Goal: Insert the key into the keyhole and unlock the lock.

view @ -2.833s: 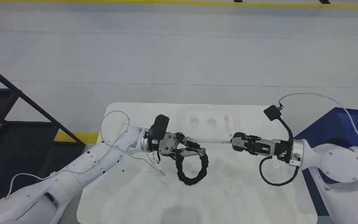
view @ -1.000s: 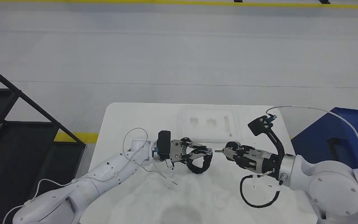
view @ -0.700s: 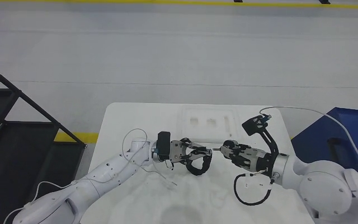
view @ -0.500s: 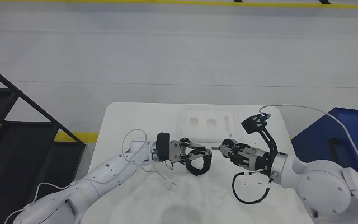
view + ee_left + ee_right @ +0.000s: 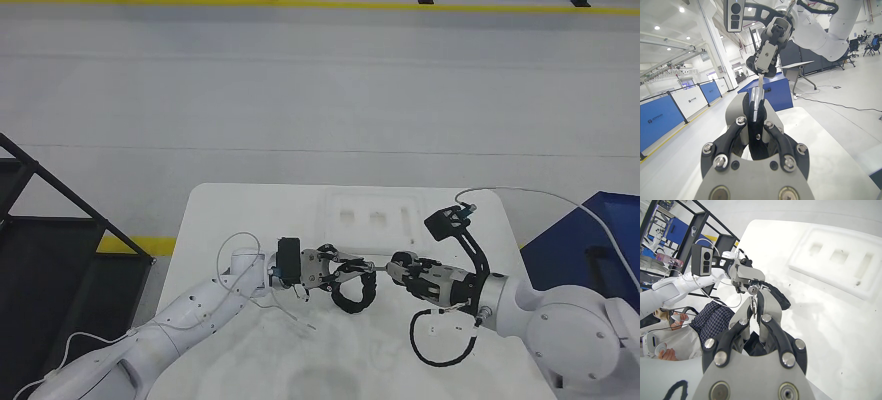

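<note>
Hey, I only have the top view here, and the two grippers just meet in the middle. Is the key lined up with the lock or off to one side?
Observer: In the left wrist view the key runs in line with the lock cylinder and meets its end; I cannot tell how deep it is.
Operator: Is the lock held firmly?
Observer: The left gripper is shut on the lock cylinder, one finger on each side.
Operator: And the keyhole?
Observer: In the right wrist view the keyhole faces the right gripper, which pinches the key.
</note>
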`<state>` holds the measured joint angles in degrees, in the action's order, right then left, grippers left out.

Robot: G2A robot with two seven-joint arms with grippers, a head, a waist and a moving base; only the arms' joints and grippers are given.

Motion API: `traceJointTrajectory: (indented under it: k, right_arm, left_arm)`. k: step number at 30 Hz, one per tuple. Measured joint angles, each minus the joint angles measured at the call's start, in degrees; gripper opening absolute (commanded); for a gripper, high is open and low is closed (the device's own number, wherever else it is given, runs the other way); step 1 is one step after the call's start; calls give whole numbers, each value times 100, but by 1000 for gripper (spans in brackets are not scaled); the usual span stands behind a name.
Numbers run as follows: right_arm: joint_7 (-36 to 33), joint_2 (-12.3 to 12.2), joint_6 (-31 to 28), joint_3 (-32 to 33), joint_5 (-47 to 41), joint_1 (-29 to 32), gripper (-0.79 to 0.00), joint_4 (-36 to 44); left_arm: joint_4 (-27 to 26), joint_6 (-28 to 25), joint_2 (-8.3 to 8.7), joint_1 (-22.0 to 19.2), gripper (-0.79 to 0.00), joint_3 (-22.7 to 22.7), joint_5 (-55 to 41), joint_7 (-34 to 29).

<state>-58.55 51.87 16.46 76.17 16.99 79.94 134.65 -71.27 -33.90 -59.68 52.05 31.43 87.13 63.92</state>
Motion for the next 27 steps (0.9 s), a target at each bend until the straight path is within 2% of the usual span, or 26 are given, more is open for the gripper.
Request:
traceJointTrajectory:
  k: [27]
  right_arm:
    - [5, 6, 219, -110, -1, -26, -785, 0]
  left_arm:
    - [-52, -115, -83, 178, -785, 317, 387, 49]
